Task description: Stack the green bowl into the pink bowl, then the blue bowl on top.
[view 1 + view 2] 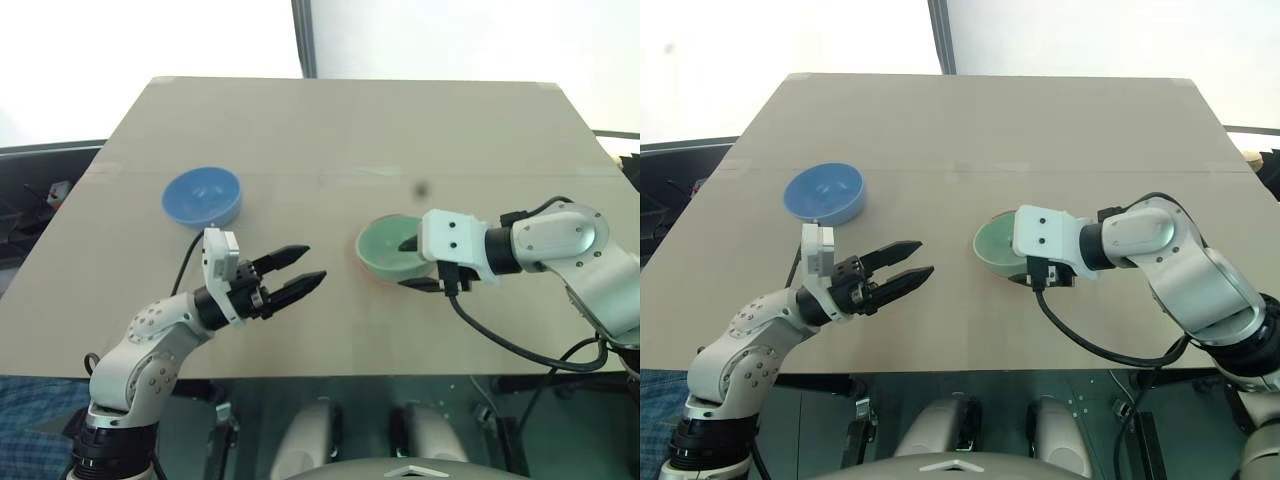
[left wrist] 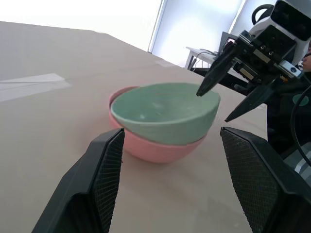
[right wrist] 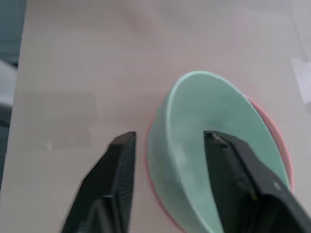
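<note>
Green bowl (image 1: 388, 243) nested in pink bowl (image 2: 146, 148), right of centre on table (image 1: 330, 130). Blue bowl (image 1: 202, 197) upper left, alone. Right gripper (image 3: 170, 184) fingers apart, straddling green rim. Left gripper (image 1: 303, 268) spread, empty, lower left.

The mint-green bowl (image 1: 388, 247) sits nested in the salmon-pink bowl (image 2: 150, 148), slightly tilted, right of centre. The blue bowl (image 1: 202, 197) stands upright, alone, at the centre-left.
</note>
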Controlling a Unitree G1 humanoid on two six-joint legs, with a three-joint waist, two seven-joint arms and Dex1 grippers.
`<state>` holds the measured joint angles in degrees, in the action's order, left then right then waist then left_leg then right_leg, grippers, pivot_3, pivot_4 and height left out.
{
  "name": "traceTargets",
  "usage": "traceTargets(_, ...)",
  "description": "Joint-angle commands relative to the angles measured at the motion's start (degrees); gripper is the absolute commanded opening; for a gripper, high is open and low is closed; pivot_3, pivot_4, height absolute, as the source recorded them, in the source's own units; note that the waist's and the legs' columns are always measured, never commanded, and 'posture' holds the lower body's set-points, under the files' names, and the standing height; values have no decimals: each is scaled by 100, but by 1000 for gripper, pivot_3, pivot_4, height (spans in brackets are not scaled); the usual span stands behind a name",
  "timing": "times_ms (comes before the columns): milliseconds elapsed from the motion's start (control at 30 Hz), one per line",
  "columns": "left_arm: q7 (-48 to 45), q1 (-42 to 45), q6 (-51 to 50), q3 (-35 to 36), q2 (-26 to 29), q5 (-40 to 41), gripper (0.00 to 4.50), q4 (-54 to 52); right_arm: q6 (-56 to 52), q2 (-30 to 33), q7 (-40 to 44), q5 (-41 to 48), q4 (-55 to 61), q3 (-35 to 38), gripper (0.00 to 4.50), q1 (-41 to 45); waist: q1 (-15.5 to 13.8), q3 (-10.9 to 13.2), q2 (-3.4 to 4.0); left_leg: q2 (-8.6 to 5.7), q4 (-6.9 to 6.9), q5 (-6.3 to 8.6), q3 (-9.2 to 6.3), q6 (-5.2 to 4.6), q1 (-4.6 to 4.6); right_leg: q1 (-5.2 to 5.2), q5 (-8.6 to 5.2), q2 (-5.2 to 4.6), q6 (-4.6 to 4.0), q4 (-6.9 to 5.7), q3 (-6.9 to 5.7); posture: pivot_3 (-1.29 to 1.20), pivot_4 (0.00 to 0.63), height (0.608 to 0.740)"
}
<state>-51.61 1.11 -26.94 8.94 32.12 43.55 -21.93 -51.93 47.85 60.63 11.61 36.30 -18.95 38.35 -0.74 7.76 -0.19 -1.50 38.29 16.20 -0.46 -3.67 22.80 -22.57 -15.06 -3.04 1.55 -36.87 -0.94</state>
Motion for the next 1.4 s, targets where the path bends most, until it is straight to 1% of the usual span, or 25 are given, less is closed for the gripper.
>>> traceTargets(33, -47, 104, 150, -10, 6, -85, 3329, -25, -454, -159, -116, 560, 301, 662, 3100, 19, 1, 0, 0, 0, 0, 0, 0, 0, 0, 0, 0, 0, 0, 0, 0, 0, 150, 740)
traceTargets(133, 109, 206, 197, 12, -7, -278, 3329, 51, -934, -408, -234, 1252, 338, 1536, 3100, -34, -3, 0, 0, 1, -1, 0, -1, 0, 0, 0, 0, 0, 0, -1, 0, 0, 150, 740)
traceTargets(200, 572, 393, 147, 13, -11, -621, 3329, 187, -1111, -517, -165, 1876, 286, 2402, 3100, -162, -16, -1, -2, 0, -1, 0, -1, 0, 0, 1, 0, 0, 0, -1, 0, 0, 150, 740)
traceTargets(267, 918, 569, -175, -65, 90, -824, 3329, 335, -1233, -579, -168, 2390, 241, 3059, 3100, -305, -26, -2, -4, -1, 0, 1, -2, -2, 0, 4, 0, 0, 0, 0, 0, 0, 150, 740)
traceTargets(300, 1012, 641, -175, -171, 190, -1100, 3329, 473, -1307, -596, -243, 2573, 192, 3311, 3100, -353, -23, -4, -6, -2, -1, 1, -2, -2, 0, 7, 1, 0, 1, 0, 0, 0, 150, 740)
traceTargets(367, 1262, 809, 175, -451, 431, -1989, 3329, 945, -1495, -618, -388, 2985, 59, 3858, 3100, -483, -8, -4, -6, -2, -2, 1, 0, -2, -1, 8, 1, 0, 1, -2, 0, 0, 150, 740)
traceTargets(433, 1511, 1035, 390, -479, 486, -2408, 3329, 1349, -1538, -594, -548, 3236, -17, 4140, 3100, -579, 1, -4, -6, -2, -5, 1, 0, -2, -3, 7, 1, 0, 1, -5, 0, 0, 150, 740)
traceTargets(500, 1788, 1346, 441, -398, 452, -2629, 3329, 1661, -1511, -546, -723, 3392, -86, 4290, 3100, -651, 3, -3, -6, 0, -6, 1, 1, -2, -2, 4, 1, 0, 1, -7, 0, 0, 150, 740)
traceTargets(567, 2273, 1670, 760, -505, 612, -3364, 3329, 2107, -1510, -490, -855, 3594, -127, 4425, 3100, -713, -6, -3, -6, 0, -6, 1, 1, -2, 0, 1, 1, 0, 1, -9, 0, 0, 150, 740)
traceTargets(633, 2806, 2020, 1125, -378, 656, -3823, 3329, 2542, -1456, -399, -970, 3693, -139, 4505, 3100, -841, -13, -4, -8, 0, -6, 1, 0, -2, 1, 1, 1, 0, 1, -9, 0, 0, 150, 740)
traceTargets(733, 3191, 2297, 1559, -206, 670, -4108, 3329, 2907, -1341, -261, -1097, 3764, -126, 4512, 3100, -1083, -11, -5, -10, -1, -6, 1, 1, -3, 6, 0, 1, -2, 2, -5, 0, 0, 150, 740)
traceTargets(1000, 3181, 2334, 1911, -180, 673, -4366, 3329, 3217, -1055, -52, -1384, 4025, -146, 4432, 3100, -1329, -7, -5, -10, -1, -7, 2, 4, -4, 9, -2, 1, -4, 2, -2, 1, 0, 150, 740)
traceTargets(1167, 3161, 2289, 1669, -174, 763, -4489, 3329, 3352, -915, 66, -1478, 4073, -171, 4356, 3100, -1401, -10, -6, -12, -1, -5, 2, 4, -4, 9, -1, 2, -5, 3, -5, 1, 0, 150, 740)
traceTargets(1400, 2783, 2184, 1434, -470, 957, -4767, 3329, 3529, -778, 138, -1641, 4213, -196, 4235, 3100, -1410, -7, -6, -12, -1, -6, 2, 4, -4, 8, -2, 1, -5, 3, -6, 1, 0, 150, 740)
